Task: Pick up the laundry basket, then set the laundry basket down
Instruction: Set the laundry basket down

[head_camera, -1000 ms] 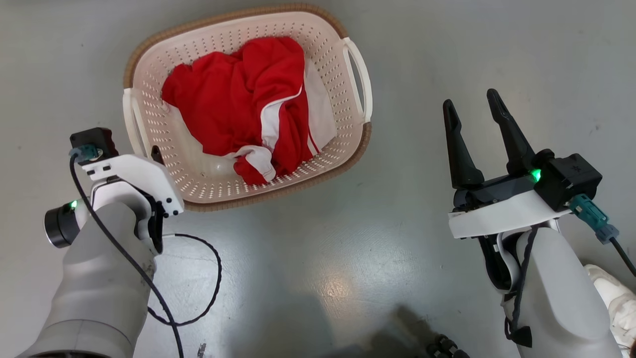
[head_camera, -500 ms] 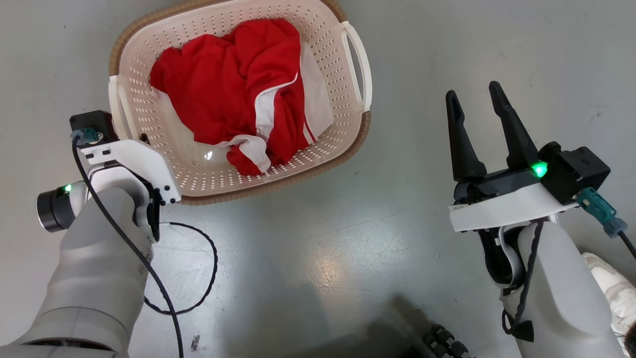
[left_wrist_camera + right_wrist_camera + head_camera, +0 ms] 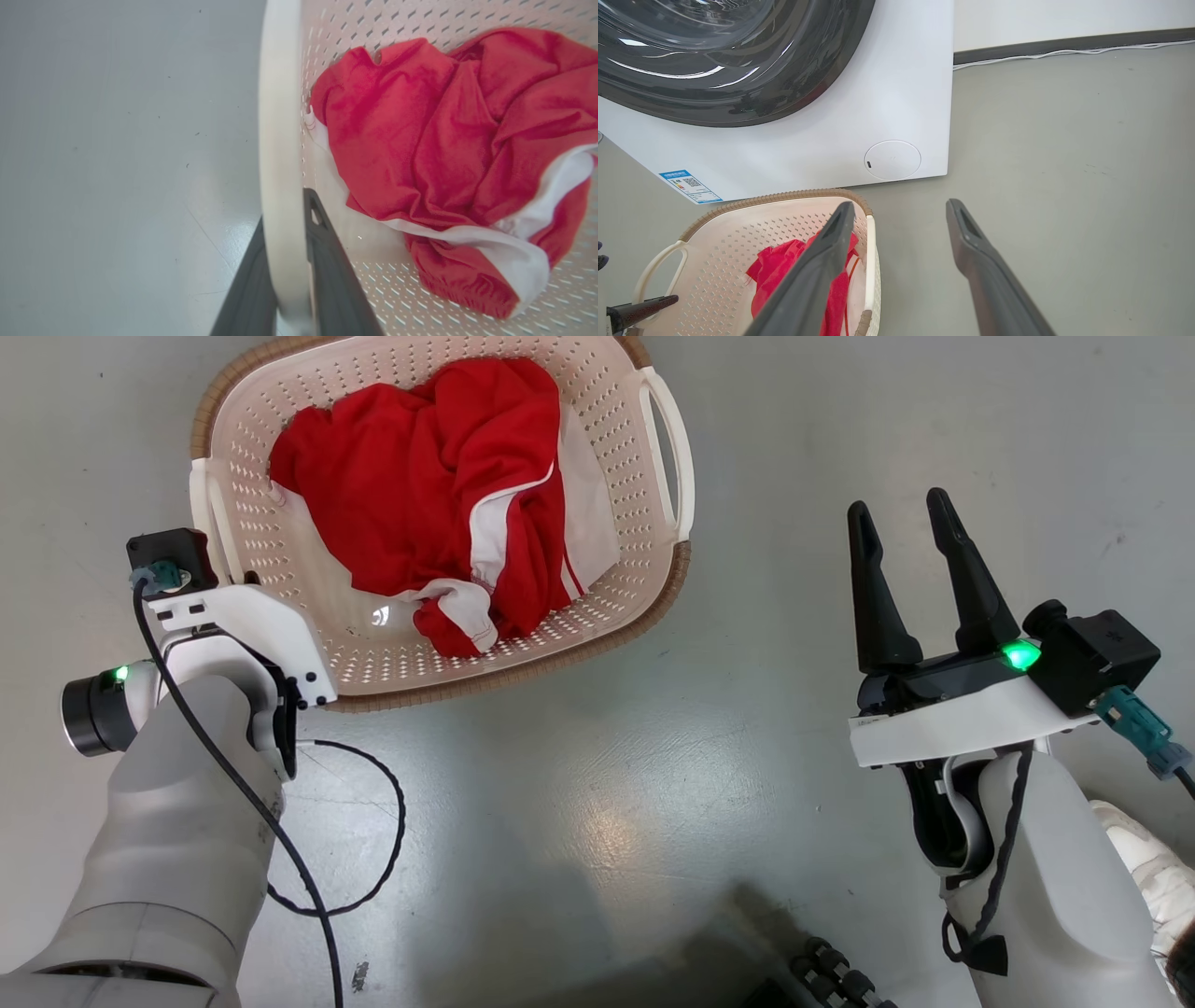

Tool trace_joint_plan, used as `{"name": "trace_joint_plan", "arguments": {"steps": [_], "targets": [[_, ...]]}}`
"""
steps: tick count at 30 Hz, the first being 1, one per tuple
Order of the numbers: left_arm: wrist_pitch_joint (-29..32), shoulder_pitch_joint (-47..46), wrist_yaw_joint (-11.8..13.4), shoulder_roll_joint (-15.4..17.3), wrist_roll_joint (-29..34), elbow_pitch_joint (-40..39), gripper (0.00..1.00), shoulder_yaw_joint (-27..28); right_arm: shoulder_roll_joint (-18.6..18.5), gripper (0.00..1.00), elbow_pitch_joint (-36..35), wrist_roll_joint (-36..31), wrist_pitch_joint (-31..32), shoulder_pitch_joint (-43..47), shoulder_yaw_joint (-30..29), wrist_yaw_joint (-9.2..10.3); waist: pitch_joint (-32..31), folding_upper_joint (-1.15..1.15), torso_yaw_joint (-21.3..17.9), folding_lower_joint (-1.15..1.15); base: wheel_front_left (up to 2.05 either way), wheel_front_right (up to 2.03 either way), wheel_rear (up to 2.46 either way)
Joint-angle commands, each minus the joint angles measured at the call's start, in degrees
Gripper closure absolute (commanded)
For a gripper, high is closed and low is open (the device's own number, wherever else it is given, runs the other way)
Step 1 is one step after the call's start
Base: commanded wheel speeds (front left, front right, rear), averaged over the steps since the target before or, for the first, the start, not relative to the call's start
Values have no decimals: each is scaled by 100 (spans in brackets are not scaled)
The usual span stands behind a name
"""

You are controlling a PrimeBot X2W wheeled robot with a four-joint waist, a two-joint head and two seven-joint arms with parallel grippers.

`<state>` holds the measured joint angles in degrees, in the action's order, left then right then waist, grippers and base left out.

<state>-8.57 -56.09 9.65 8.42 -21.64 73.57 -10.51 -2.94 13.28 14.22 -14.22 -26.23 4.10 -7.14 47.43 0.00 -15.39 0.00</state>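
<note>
The left end effector [image 3: 285, 207] has its two dark fingers closed on the near white loop handle [image 3: 279, 116] of the laundry basket [image 3: 392, 658], one finger outside the loop and one inside against the perforated wall. The right end effector [image 3: 898, 504] stands wide open and holds nothing, well apart from the basket on its far side.

The basket is at the robot's left front, with the grey floor [image 3: 607, 784] around it, just in front of a white front-loading washing machine [image 3: 831, 116]. A crumpled red and white garment [image 3: 420, 495] lies inside.

The thin perforated plastic looks light and fairly stiff, though it will likely flex, and the cloth adds little weight. Held by one handle alone, it will probably hang tilted and swing, and the smooth loop may turn between the fingers. The opposite handle [image 3: 674, 457] is free for a second hold.

In the head view the wrist mount covers the left fingers, and the basket's far rim is cut off at the top edge. Whether the base has left the floor I cannot tell.
</note>
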Motion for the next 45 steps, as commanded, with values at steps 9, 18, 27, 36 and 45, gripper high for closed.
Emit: {"name": "trace_joint_plan", "arguments": {"steps": [9, 18, 27, 36, 45], "targets": [[23, 19, 45, 202, 16, 10, 100, -64, 6, 0, -51, 53, -78, 38, 82, -35, -39, 0, 21, 0, 0, 0, 0], [26, -4, 18, 252, 6, 20, 100, -152, 6, 0, -28, 57, -78, 56, 109, -35, -43, 0, 43, 0, 0, 0, 0], [24, 4, 30, 263, -46, 26, 100, -187, 6, 0, -8, 17, -78, 76, 99, -35, -57, 0, 94, 0, 0, 0, 0], [13, 3, -26, 306, -118, 31, 100, -215, 6, 0, 0, -13, -78, 72, 99, -35, -60, 0, 116, 0, 0, 0, 0], [-3, 13, 105, 198, -199, 33, 3, -228, 6, 0, 5, -33, -78, 112, 75, -35, -102, 0, 159, 0, 0, 0, 0]]}}
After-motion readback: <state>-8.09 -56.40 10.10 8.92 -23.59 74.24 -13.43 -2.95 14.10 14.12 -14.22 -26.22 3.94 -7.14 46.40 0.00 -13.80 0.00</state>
